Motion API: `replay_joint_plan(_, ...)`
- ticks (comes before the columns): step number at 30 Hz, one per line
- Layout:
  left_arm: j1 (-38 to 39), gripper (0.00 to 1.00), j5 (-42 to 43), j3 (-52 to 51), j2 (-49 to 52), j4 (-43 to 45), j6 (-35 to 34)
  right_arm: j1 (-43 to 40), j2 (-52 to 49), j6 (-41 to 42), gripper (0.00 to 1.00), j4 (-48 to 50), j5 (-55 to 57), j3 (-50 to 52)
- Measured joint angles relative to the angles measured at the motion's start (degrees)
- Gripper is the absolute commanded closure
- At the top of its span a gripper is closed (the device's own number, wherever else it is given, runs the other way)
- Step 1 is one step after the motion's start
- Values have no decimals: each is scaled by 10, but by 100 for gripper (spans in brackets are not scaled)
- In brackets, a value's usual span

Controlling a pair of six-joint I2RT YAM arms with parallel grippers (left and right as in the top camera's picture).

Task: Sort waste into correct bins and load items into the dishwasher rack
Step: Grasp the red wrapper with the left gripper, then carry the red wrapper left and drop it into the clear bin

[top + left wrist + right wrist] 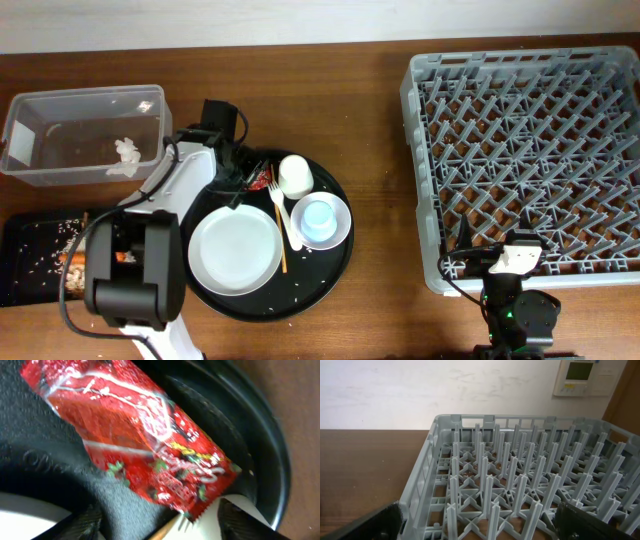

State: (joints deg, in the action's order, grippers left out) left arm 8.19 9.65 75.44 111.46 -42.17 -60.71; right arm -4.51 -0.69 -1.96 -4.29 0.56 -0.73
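A red wrapper point(140, 435) lies on the round black tray point(335, 265), next to the white cup point(295, 175). My left gripper point(160, 522) is open right over the wrapper, one finger at each side of its near end; overhead it is at the tray's back left point(243, 178). The white fork point(283, 212) and the thin wooden stick point(280, 240) lie between the white plate point(235, 250) and the white bowl point(343, 228), which holds the light-blue cup point(318, 218). My right gripper point(480, 522) is open and empty at the grey dishwasher rack's point(530, 150) front edge.
The clear tub point(60, 105) at the back left holds crumpled white paper point(127, 150). The flat black tray point(25, 280) at the front left holds scattered rice point(45, 245) and a carrot piece point(75, 262). I cannot make out the small dark scrap.
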Motion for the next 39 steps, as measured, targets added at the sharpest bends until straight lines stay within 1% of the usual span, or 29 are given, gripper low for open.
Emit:
replay_joint_plan(1, -4, 30, 0, 0, 11, 3, 0, 0, 0, 0, 1, 0, 0, 0)
replay_joint_plan(4, -13, 42, 2, 0, 23, 15, -3, 0, 0, 0, 1, 0, 0, 0)
replay_joint_plan(5, -14, 48, 2, 0, 24, 22, -4, 0, 0, 0, 1, 0, 0, 0)
replay_joint_plan(8, -14, 58, 2, 0, 24, 25, -4, 0, 0, 0, 1, 0, 0, 0)
replay_joint_plan(9, -14, 63, 1, 0, 24, 26, -4, 0, 0, 0, 1, 0, 0, 0)
replay_joint_plan(10, -14, 71, 0, 0, 24, 26, -4, 0, 0, 0, 1, 0, 0, 0)
replay_joint_plan(11, -14, 74, -1, 0, 24, 26, -6, 0, 0, 0, 1, 0, 0, 0)
replay_joint_plan(13, -14, 86, -2, 0, 24, 26, -4, 0, 0, 0, 1, 0, 0, 0)
replay_joint_plan(15, -14, 90, -3, 0, 24, 26, -3, 0, 0, 0, 1, 0, 0, 0)
replay_joint_plan(17, -14, 99, -5, 0, 24, 26, -5, 0, 0, 0, 1, 0, 0, 0)
replay_joint_plan(22, -14, 99, -5, 0, 24, 26, -2, 0, 0, 0, 1, 0, 0, 0)
replay_joint_plan(26, -14, 99, 0, 0, 22, 19, 21, 0, 0, 0, 1, 0, 0, 0)
replay_joint_plan(28, -14, 99, 0, 0, -5, 8, 30, 0, 0, 0, 1, 0, 0, 0)
replay_joint_plan(33, -14, 99, 1, 0, -109, -8, 42, 0, 0, 0, 1, 0, 0, 0)
replay_joint_plan(35, -17, 99, 2, 0, -116, 3, 42, 0, 0, 0, 1, 0, 0, 0)
replay_joint_plan(39, -56, 99, 6, 0, -136, 11, 42, 0, 0, 0, 1, 0, 0, 0)
